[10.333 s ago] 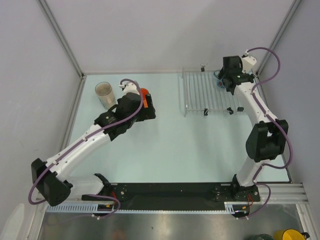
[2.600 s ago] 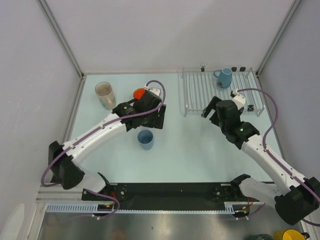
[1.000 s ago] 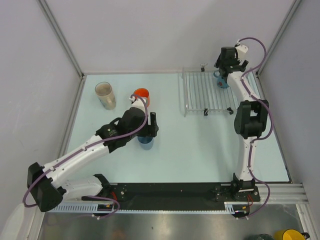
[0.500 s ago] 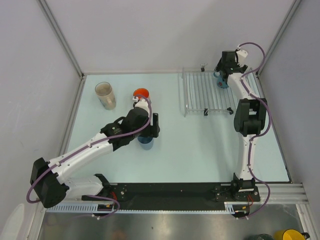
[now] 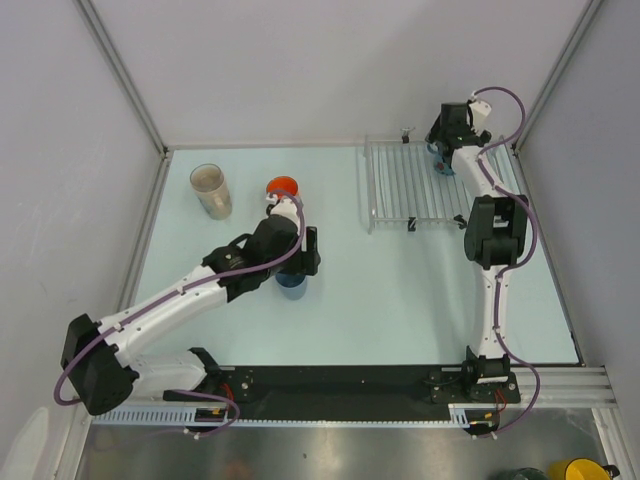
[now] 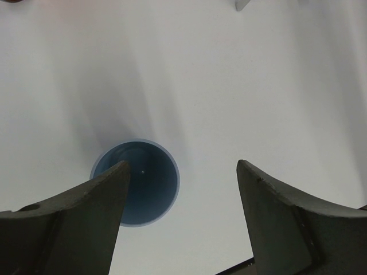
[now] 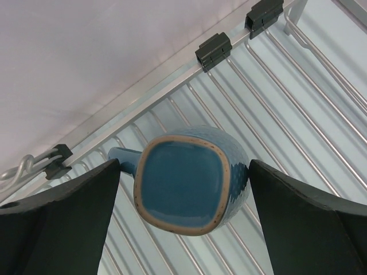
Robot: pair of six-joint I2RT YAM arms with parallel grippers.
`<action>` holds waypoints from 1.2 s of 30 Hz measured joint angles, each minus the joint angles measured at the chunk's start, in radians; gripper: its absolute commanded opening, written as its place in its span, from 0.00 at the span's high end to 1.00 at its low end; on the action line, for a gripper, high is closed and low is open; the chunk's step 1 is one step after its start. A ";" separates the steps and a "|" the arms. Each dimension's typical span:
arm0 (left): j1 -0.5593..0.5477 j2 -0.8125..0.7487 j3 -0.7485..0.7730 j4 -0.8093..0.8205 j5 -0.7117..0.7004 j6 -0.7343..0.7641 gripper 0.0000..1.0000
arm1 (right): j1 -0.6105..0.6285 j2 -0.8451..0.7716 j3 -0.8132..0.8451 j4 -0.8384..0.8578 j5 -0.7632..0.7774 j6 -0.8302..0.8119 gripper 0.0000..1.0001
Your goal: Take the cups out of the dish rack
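While the right fingers point(image 7: 69, 223) are straddling, open, the mug point(image 7: 183, 183) at the rack's point(image 5: 400, 190) twelve-o'clock edge, the left fingers point(image 6: 69, 223) are hanging open above the cup point(image 6: 140, 183).

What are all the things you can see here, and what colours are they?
beige tumbler: one, beige, far left of the table.
orange mug: one, orange, right of the tumbler.
light-blue cup: one, light blue, upright mid-table, below the left gripper.
teal mug: one, teal-blue, on the dish rack near its far edge.
dish rack: one, silver rods, far right of the table.
yellow mug: one, yellow, off the table, near right corner of the top view.
table: one, pale blue-green.
left gripper: one, black, open, above the light-blue cup.
right gripper: one, black, open, a finger on either side of the teal mug.
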 measured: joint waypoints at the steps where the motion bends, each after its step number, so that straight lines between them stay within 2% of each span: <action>1: 0.000 0.004 0.000 0.002 0.000 0.000 0.20 | -0.001 0.004 0.005 0.004 0.000 0.000 0.17; 3: 0.000 0.016 0.000 0.003 0.001 0.000 0.20 | -0.002 0.007 0.007 0.008 0.000 -0.001 0.34; 4: 0.000 0.024 0.000 0.003 0.001 0.000 0.20 | -0.002 0.007 0.008 0.012 0.000 0.006 0.53; 5: 0.000 0.029 0.000 0.003 0.003 0.000 0.20 | -0.002 0.007 0.009 0.017 -0.002 0.006 0.60; 7: 0.000 0.038 0.000 0.003 0.008 0.000 0.20 | -0.002 0.006 0.010 0.031 0.013 0.003 0.71; 12: 0.000 0.042 0.000 0.003 0.017 0.000 0.20 | -0.011 0.002 -0.002 0.063 0.016 0.011 0.86; 13: 0.000 0.042 0.000 0.004 0.017 0.000 0.20 | -0.012 0.000 -0.008 0.072 0.014 0.014 0.95; 14: 0.000 0.042 0.000 0.004 0.017 0.000 0.20 | -0.013 -0.004 -0.016 0.077 0.013 0.015 0.98; 27: 0.000 0.042 -0.011 0.004 0.024 -0.001 0.21 | -0.011 -0.059 -0.121 0.145 0.007 0.012 1.00; 36: 0.000 0.042 -0.011 0.005 0.024 -0.001 0.21 | 0.053 -0.110 -0.177 0.101 0.114 -0.042 1.00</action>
